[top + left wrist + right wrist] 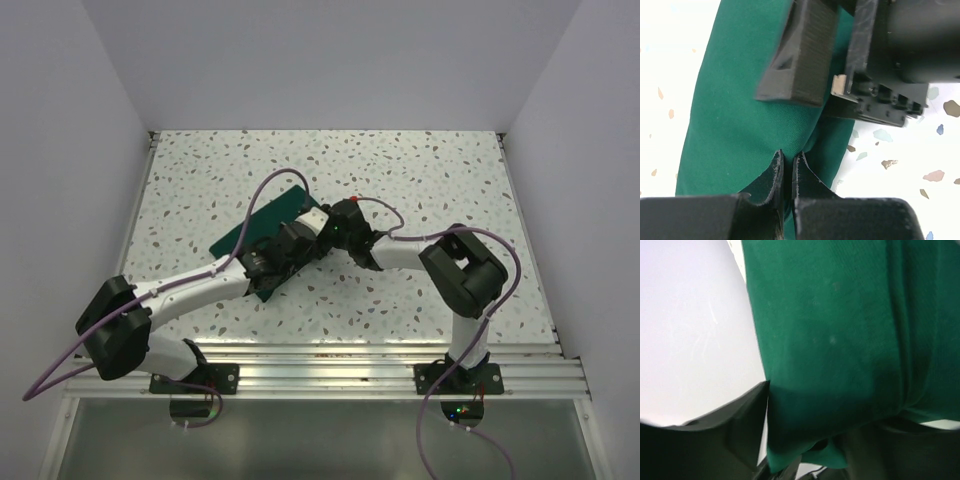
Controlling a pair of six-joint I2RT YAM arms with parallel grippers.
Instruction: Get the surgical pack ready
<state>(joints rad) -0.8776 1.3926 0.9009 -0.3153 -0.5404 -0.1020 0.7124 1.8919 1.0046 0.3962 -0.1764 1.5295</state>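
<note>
Smooth green cloth (735, 110), pinched by left claw (788, 160)

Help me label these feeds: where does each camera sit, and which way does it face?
Top: fixed above and behind the bases, looking down on the table; left arm and right arm meet at the cloth.
Left wrist: on the left arm, looking along the left gripper, shut on cloth; the right gripper shows beyond.
Right wrist: on the right arm, looking closely at cloth between its own jaws.
Shared: all three see the cloth.
</note>
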